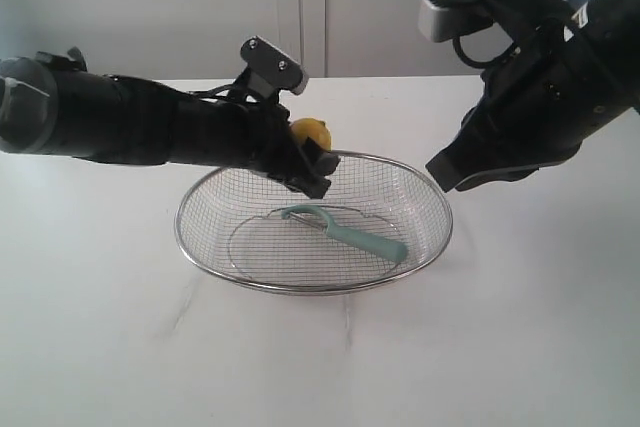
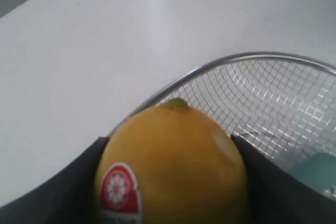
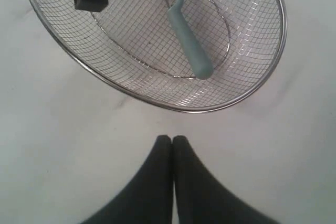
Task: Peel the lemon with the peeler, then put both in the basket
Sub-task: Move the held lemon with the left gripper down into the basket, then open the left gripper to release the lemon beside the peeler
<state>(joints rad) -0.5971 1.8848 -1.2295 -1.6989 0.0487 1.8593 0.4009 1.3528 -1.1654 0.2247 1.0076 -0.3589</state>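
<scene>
The basket (image 1: 310, 290) stood nearest on the white table (image 1: 100, 347), with the peeler (image 1: 350, 232) lying inside it on the mesh floor. The left gripper (image 1: 312, 162) hung over the basket's far rim, with the lemon (image 1: 312, 133) between its jaws. The right gripper (image 1: 447, 171) hung above the table beside the basket's right edge.

Left wrist view: the jaws were spread wide and clamped on either side of the lemon, whose red-and-white sticker (image 2: 119, 187) faced the camera.

Right wrist view: the jaws were pressed fully together, holding nothing, outside the basket's rim.
</scene>
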